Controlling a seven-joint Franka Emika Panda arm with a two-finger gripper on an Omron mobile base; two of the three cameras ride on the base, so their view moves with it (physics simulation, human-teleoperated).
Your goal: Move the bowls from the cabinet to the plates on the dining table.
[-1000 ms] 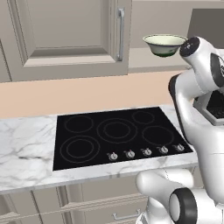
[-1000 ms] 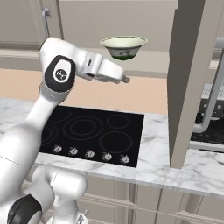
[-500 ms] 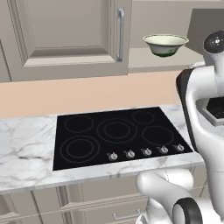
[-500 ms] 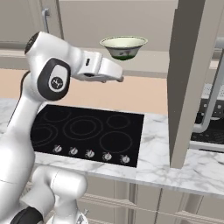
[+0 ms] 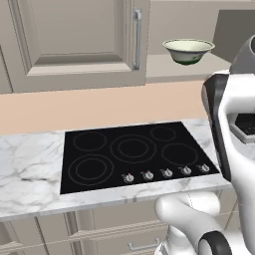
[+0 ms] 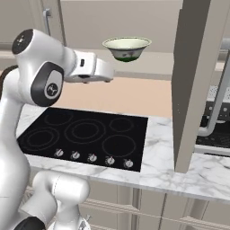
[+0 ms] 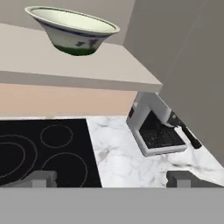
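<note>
Bowls come first for us: the pale cream-green bowl (image 7: pixel 72 29) with its dark green band sits upright on the open cabinet shelf (image 7: pixel 74 65), up and to the left of our fingertips (image 7: pixel 41 178) in the hand view. Our gripper (image 7: pixel 111 179) is spread wide, the two tips far apart at the bottom of that view, pinching nothing and touching nothing.

Since a second ago the arm has pulled back and risen: in the right base view the big dark-jointed elbow has swung left and the forearm (image 6: pixel 92 69) now reaches level toward the bowl (image 6: pixel 126 48), ending short of it and a little below its rim. In the left base view the arm has slid further to the right edge. The bowl (image 5: pixel 188 51) has not moved on its shelf, and the base views are framed as before.

Below the hand lies the black cooktop (image 7: pixel 43 151) set in the marble counter (image 7: pixel 127 153); its row of knobs (image 6: pixel 92 157) shows in the right base view. To the right on the counter stands a coffee machine (image 7: pixel 155 127). An open cabinet door (image 6: pixel 197 81) hangs edge-on right of the bowl, and a closed raised-panel door (image 5: pixel 74 40) with a vertical bar handle (image 5: pixel 137 40) is to its left.
</note>
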